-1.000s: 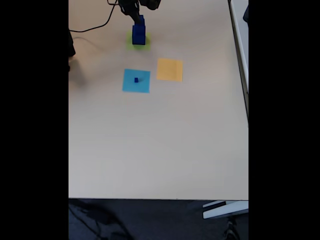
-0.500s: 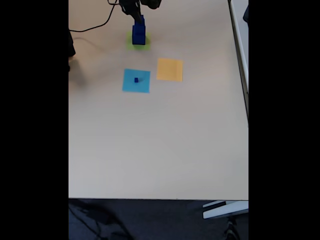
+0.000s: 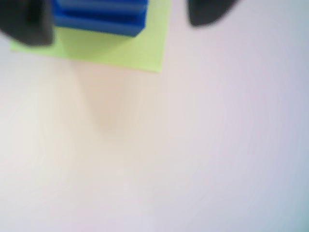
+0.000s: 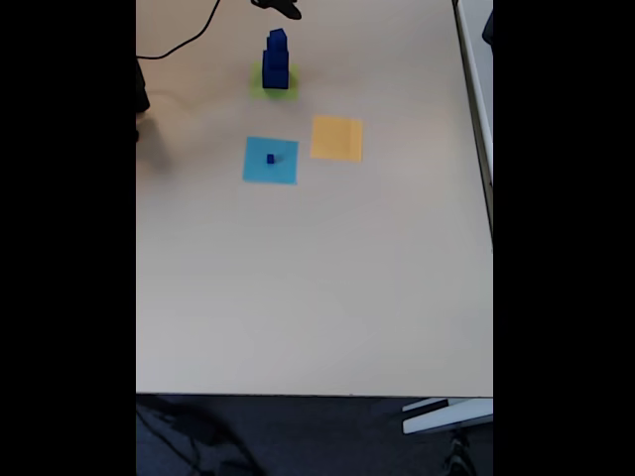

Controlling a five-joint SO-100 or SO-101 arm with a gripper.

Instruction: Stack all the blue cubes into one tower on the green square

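The tool (image 3: 120, 19) stands with its two dark fingers (image 3: 26, 21) well apart in the wrist view, one on either side of the blue stack and clamped on nothing; in the fixed view only a dark bit of it shows at the top edge, clear above the pile. On the pale worktop (image 4: 317, 288), the largest thing that matters is the tower (image 4: 276, 61), a stepped dark-blue column standing on the green square (image 4: 289, 87), whose lime edge peeps out around the base. Nearer the camera lie the light-blue square (image 4: 256, 171) and, just to its right in the fixed view, the orange-yellow square (image 4: 337, 138). The smallest piece, the tiny blue cube (image 4: 270, 159), sits alone on the light-blue square, well apart from the tower. The step in hand looks like the let-go after a placement, with one cube left to fetch. The next move calls for travelling over to the tiny cube, a careful narrow pinch on so small a thing, and a gentle set-down on the tower's top. Compared with a second ago, the tool has lifted off the tower's top and drawn back toward the top edge; the tower stands as it did.
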